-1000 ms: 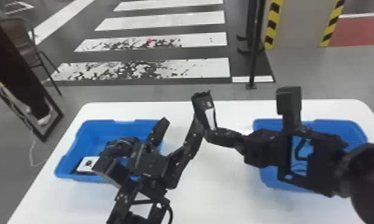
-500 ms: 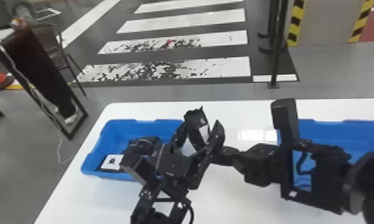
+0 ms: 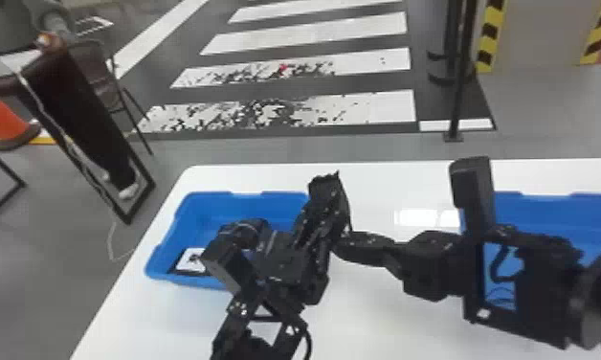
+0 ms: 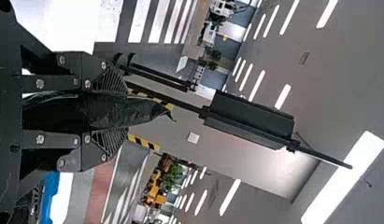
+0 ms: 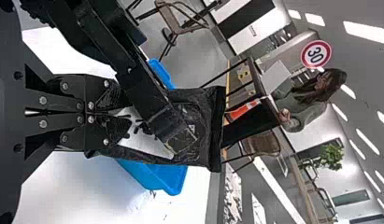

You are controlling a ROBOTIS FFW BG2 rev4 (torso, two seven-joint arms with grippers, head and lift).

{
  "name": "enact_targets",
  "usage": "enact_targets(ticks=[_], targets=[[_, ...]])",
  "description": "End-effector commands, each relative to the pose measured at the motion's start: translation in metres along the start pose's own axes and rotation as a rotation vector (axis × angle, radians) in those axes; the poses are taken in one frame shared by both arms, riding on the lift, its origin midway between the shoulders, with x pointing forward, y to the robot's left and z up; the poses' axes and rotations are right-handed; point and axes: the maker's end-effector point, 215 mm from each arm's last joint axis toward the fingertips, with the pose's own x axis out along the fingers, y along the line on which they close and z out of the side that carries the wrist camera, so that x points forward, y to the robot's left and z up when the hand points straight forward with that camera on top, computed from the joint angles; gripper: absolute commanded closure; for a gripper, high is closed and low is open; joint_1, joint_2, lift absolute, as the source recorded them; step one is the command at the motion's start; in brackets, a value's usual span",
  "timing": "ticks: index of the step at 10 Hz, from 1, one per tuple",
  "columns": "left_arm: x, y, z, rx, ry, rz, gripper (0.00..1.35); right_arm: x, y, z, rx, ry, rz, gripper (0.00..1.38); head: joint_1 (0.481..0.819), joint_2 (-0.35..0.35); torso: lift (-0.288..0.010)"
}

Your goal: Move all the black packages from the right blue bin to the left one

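Both grippers hold one black package [image 3: 327, 187], upright above the table between the bins. My left gripper [image 3: 319, 225] has its fingers on either face; in the left wrist view the package [image 4: 110, 112] lies edge-on in the left gripper [image 4: 105, 109]. From the right, my right gripper [image 3: 345, 243] meets its lower part. In the right wrist view the right gripper [image 5: 117, 116] is shut on the end of the package [image 5: 201, 126], with a left finger across its face. The left blue bin [image 3: 189, 215] contains a white-labelled package [image 3: 192, 259]. My right arm partly hides the right blue bin [image 3: 553, 206].
Both bins rest on a white table [image 3: 385, 179]. My left forearm overlaps the left bin's front right part. Beyond the table's back edge stands a dark pole [image 3: 460, 81] on the floor, and a chair [image 3: 94, 72] is at the back left.
The head view has swung left, shifting the scene rightward. My left gripper's fingers stood apart beside the package earlier; they have come around it and closed. The right gripper keeps its hold.
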Motion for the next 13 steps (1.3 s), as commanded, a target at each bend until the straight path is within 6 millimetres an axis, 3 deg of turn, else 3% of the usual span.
enact_targets(ticks=[1,2,3,4,5,6,7,8,9,10,11,13], targets=[[0.0,0.0,0.006,0.018,-0.019,-0.001,1.21,0.001,0.0,0.002,0.001,-0.007,0.001,1.18,0.695,0.287,-0.132],[0.002,0.002,0.01,0.029,-0.027,0.003,1.21,0.0,-0.002,0.006,0.003,-0.027,0.002,1.17,0.695,0.289,-0.132],[0.005,0.021,0.021,0.082,-0.037,0.036,1.21,-0.004,-0.007,0.011,0.025,-0.064,0.005,0.98,0.695,0.291,-0.132],[0.008,0.056,0.036,0.192,-0.046,0.101,1.21,-0.016,-0.017,0.016,0.045,-0.094,-0.015,0.54,0.695,0.295,-0.132],[0.006,0.099,0.049,0.306,-0.049,0.19,1.21,-0.029,-0.026,0.02,0.056,-0.12,-0.04,0.19,0.695,0.305,-0.132],[0.001,0.145,0.057,0.423,-0.044,0.28,1.21,-0.045,-0.039,0.024,0.06,-0.151,-0.085,0.08,0.695,0.326,-0.132],[-0.003,0.18,0.055,0.483,-0.028,0.352,1.21,-0.063,-0.055,0.029,0.072,-0.183,-0.132,0.11,0.695,0.35,-0.132],[-0.007,0.199,0.047,0.47,-0.023,0.407,1.21,-0.083,-0.086,0.03,0.072,-0.211,-0.216,0.12,0.695,0.35,-0.132],[-0.008,0.199,0.048,0.435,-0.055,0.425,0.84,-0.105,-0.114,0.034,0.048,-0.244,-0.3,0.11,0.695,0.35,-0.132],[-0.008,0.187,0.058,0.426,-0.106,0.406,0.23,-0.132,-0.14,0.04,0.024,-0.295,-0.389,0.11,0.695,0.346,-0.132],[-0.004,0.164,0.069,0.393,-0.175,0.365,0.0,-0.162,-0.161,0.044,-0.002,-0.35,-0.473,0.11,0.695,0.304,-0.132],[-0.011,0.121,0.08,0.328,-0.289,0.292,0.07,-0.203,-0.192,0.026,0.01,-0.397,-0.574,0.11,0.695,0.191,-0.132]])
